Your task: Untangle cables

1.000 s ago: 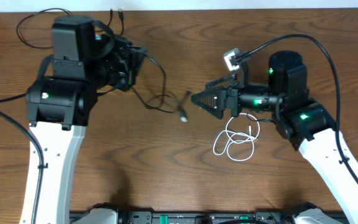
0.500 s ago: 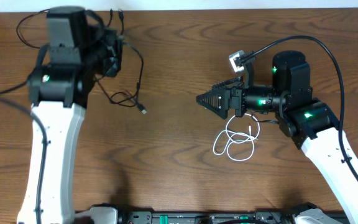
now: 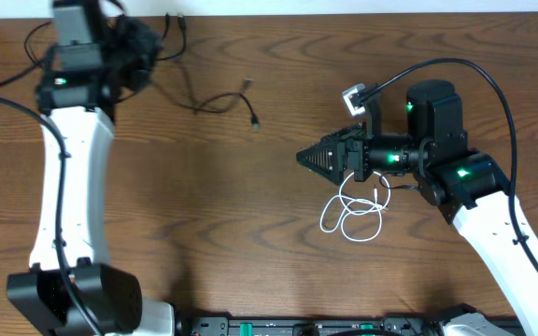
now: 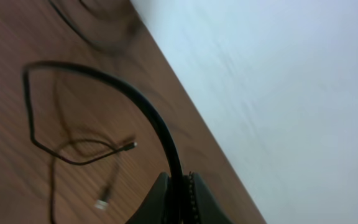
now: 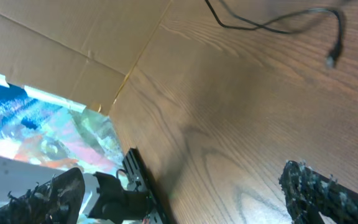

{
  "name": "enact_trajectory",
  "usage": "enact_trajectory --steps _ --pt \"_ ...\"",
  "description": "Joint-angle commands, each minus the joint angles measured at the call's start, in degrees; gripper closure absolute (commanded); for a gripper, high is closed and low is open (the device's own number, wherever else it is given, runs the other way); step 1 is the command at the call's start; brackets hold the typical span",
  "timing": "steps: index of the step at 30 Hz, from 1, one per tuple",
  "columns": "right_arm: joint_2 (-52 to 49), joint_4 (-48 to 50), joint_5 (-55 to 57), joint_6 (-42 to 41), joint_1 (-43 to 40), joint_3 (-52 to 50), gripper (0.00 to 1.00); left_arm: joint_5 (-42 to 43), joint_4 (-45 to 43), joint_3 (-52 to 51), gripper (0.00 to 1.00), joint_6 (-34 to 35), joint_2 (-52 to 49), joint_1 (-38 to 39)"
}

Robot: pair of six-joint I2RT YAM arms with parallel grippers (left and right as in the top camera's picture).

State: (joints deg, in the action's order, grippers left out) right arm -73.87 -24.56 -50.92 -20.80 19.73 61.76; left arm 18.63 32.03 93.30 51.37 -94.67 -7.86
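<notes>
My left gripper [image 3: 146, 45] is at the table's back left, shut on a thin black cable [image 3: 215, 99]. That cable trails right to its plugs near the middle back. In the left wrist view the cable [image 4: 143, 106] arcs up out of the shut gripper [image 4: 180, 193], and its thinner end [image 4: 73, 158] hangs in the air. A white cable [image 3: 351, 213] lies coiled on the table, just below my right gripper [image 3: 302, 157]. The right gripper [image 5: 180, 177] is open and holds nothing. The black cable's plug [image 5: 332, 59] shows far ahead of it.
Another thin black cable [image 3: 37, 35] loops at the back left corner, partly hidden by the left arm. Cardboard [image 5: 73, 43] stands beyond the table's left edge. The wall runs along the table's back edge [image 4: 185, 99].
My left arm has swung back to the left corner, dragging the black cable away from the centre. The right gripper and the white cable have barely moved.
</notes>
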Motion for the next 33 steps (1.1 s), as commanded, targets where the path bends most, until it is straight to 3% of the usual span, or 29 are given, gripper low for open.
enact_trajectory --steps 1,14,20,24,27,33 --pt "0.2 -0.2 0.0 1.6 -0.2 0.3 0.03 -2.4 -0.5 0.2 0.92 -9.8 -3.3 -5.3" --pt "0.2 -2.4 4.3 2.0 -0.2 0.3 0.03 -3.3 -5.2 0.2 0.93 -26.2 -17.1 -20.0" --pt "0.2 -4.7 6.1 2.9 -0.2 0.3 0.02 -13.4 -7.4 0.2 0.93 -26.7 -21.5 -24.7" --pt "0.1 -5.7 8.6 2.9 -0.2 0.3 0.01 -17.3 -11.3 0.2 0.93 -35.8 -22.7 -26.8" --pt "0.1 -5.7 9.0 2.9 -0.2 0.3 0.01 -24.2 -14.4 0.2 0.93 -36.4 -22.7 -28.0" --pt "0.1 -6.5 9.0 3.1 -0.2 0.3 0.01 -24.8 -18.1 0.2 0.92 -40.5 -22.8 -29.4"
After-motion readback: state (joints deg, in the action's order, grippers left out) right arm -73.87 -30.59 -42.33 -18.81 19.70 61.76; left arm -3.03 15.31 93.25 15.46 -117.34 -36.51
